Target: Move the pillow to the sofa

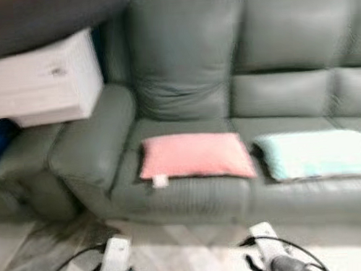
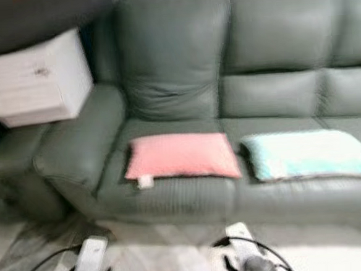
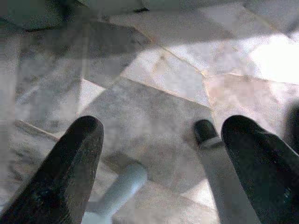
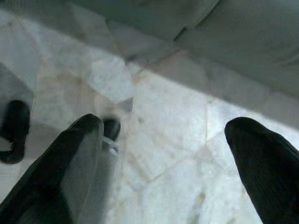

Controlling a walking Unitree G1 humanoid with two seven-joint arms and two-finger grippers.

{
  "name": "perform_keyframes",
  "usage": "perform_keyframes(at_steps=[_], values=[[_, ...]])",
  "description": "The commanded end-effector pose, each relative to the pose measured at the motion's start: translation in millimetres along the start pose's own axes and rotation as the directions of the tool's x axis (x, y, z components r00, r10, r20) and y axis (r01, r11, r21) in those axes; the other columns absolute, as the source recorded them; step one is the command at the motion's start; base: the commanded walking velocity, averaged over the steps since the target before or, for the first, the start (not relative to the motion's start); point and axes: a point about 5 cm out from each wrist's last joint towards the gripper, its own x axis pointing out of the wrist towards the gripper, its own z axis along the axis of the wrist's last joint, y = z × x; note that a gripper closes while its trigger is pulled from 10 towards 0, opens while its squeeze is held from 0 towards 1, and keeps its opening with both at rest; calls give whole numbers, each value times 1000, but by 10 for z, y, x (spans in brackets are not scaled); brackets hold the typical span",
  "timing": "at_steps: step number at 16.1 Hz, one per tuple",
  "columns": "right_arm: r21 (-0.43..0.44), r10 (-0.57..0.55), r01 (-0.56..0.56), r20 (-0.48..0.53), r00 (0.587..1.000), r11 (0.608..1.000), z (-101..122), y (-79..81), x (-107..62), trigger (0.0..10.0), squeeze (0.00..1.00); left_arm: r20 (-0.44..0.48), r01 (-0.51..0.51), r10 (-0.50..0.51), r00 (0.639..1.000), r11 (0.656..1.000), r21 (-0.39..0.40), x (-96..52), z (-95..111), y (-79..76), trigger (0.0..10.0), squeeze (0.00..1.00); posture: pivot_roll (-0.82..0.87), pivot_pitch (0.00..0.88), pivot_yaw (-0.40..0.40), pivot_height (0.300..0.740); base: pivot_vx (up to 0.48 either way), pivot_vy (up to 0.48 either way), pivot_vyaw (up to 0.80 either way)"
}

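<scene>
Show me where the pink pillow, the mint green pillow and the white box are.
pink pillow (image 1: 196, 156), left eye view, middle of its top face.
mint green pillow (image 1: 321, 153), left eye view, middle of its top face.
white box (image 1: 43, 80), left eye view, its front side.

Pink pillow (image 1: 196, 156) flat on grey sofa (image 1: 187, 60) seat, left cushion.

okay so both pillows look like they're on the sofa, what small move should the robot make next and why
Probably none toward the pillows: keep both arms low and hold back. The pink pillow and the pale green pillow both lie flat on the seat of the grey sofa. The left claw and right claw hang open over the marble floor, holding nothing, so the move looks done.
</scene>
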Motion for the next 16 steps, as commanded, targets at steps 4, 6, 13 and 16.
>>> perform_keyframes(at_steps=[4,6,13,16], values=[[-6,-16,16,13,1000,1000,51,-64,0,10000,0,4,16,-16,1000,1000,5,0,25,-44,10000,0,-86,0,12,740,-307,0,0],[-8,-18,18,12,1000,1000,52,-71,-1,10000,0,5,16,-16,1000,1000,7,0,28,-43,10000,0,-87,0,11,740,-296,0,0],[-21,-18,18,9,1000,1000,52,-86,-3,10000,0,-6,27,-27,1000,1000,7,1,11,-29,10000,0,-86,0,8,740,-35,0,0],[-28,-20,20,8,1000,999,54,-94,-3,10000,0,-6,37,-37,999,999,6,1,11,-26,10000,0,-87,0,8,740,0,0,0]])
